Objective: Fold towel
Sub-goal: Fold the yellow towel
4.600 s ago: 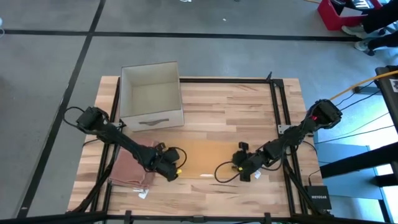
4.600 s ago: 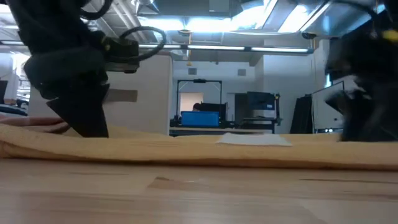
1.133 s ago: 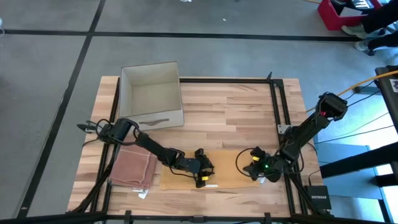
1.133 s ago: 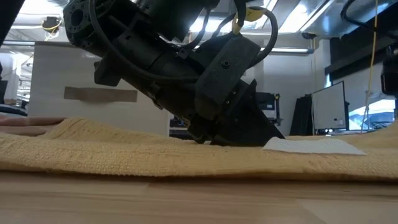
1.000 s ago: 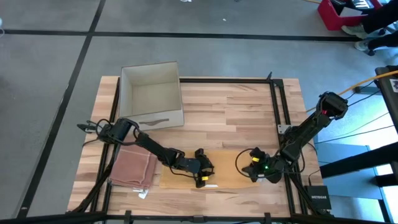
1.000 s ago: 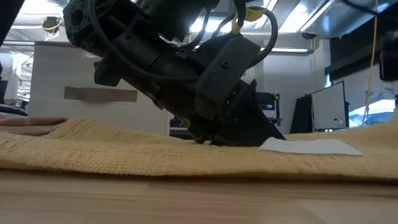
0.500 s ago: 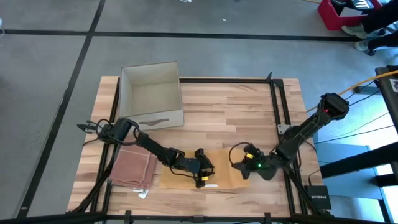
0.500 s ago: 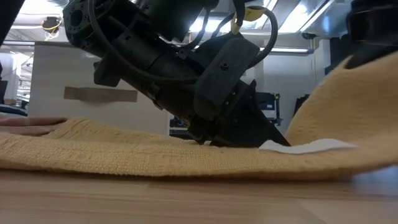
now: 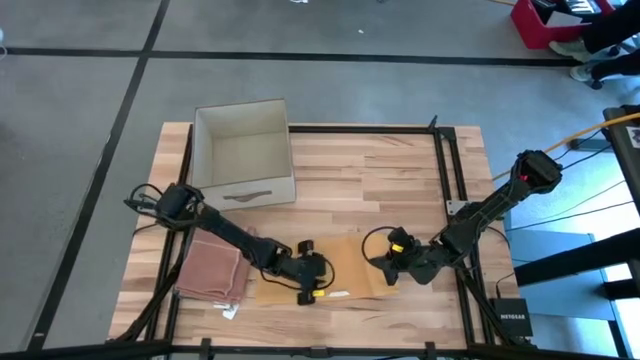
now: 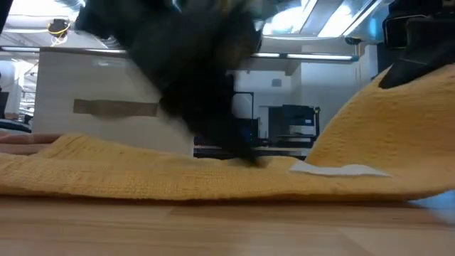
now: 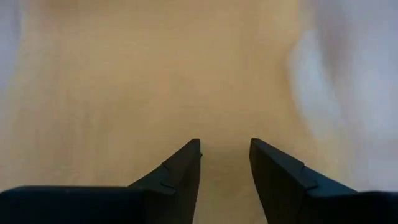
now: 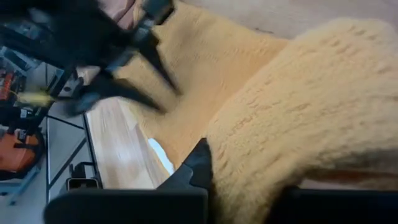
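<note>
A yellow towel (image 9: 335, 262) lies along the table's near side, with a white label (image 10: 334, 169) on it. Its left part lies flat on the wood. Its right end (image 10: 398, 99) rises off the table, held by my right gripper (image 9: 384, 264), which is shut on it. My left gripper (image 11: 225, 155) hovers open over the towel's left half (image 9: 290, 285), with nothing between its fingers. In the low view the left arm is a dark blur above the cloth. My right gripper holds the towel's right end (image 12: 249, 143), coming at it from the table's right and slanting down. The cloth bulges over the fingers (image 12: 200, 158) and hides the place of contact, so I cannot tell one layer from several. That end is lifted clear and curves down to the flat part.
An open pale box (image 9: 243, 155) stands at the far left. A folded pink towel (image 9: 212, 268) lies at the near left, beside the yellow one. Black frame rails (image 9: 447, 180) run along the table's right side and far edge. Bare wood lies between the box and the rails.
My right gripper has risen with the towel's right end, which has lifted clear and now arches over the flat part. My left gripper has moved in toward the table's middle, then risen off the towel and drawn back a little toward the left; the towel's left part has stayed flat.
</note>
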Action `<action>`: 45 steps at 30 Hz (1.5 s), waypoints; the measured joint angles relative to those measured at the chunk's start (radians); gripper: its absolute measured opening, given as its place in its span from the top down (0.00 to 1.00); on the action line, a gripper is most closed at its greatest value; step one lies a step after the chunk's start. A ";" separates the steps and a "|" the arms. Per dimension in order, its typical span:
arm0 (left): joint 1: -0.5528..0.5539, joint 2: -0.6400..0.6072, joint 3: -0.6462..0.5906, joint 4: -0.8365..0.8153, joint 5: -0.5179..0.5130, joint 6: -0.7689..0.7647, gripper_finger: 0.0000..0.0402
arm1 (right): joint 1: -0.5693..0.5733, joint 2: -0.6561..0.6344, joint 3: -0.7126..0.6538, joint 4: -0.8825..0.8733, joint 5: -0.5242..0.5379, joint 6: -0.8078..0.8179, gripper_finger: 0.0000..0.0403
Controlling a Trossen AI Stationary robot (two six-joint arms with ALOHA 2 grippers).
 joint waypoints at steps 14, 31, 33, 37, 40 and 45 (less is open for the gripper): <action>0.046 0.117 -0.004 0.244 0.005 0.002 0.67 | -0.032 0.000 0.000 0.087 0.010 -0.042 0.95; 0.044 -0.013 0.063 -0.028 0.020 0.004 0.67 | -0.192 0.135 0.001 0.385 -0.159 -0.161 0.93; 0.023 -0.061 0.076 -0.192 0.040 -0.034 0.67 | -0.192 0.136 0.000 0.383 -0.161 -0.161 0.93; -0.031 -0.093 0.052 -0.368 0.013 -0.128 0.67 | -0.190 0.136 0.000 0.383 -0.170 -0.167 0.93; -0.050 -0.061 0.007 -0.305 -0.069 -0.163 0.67 | -0.190 0.136 0.001 0.384 -0.168 -0.170 0.93; -0.030 0.013 0.000 -0.145 -0.096 -0.180 0.67 | -0.192 0.155 0.022 0.382 -0.169 -0.176 0.93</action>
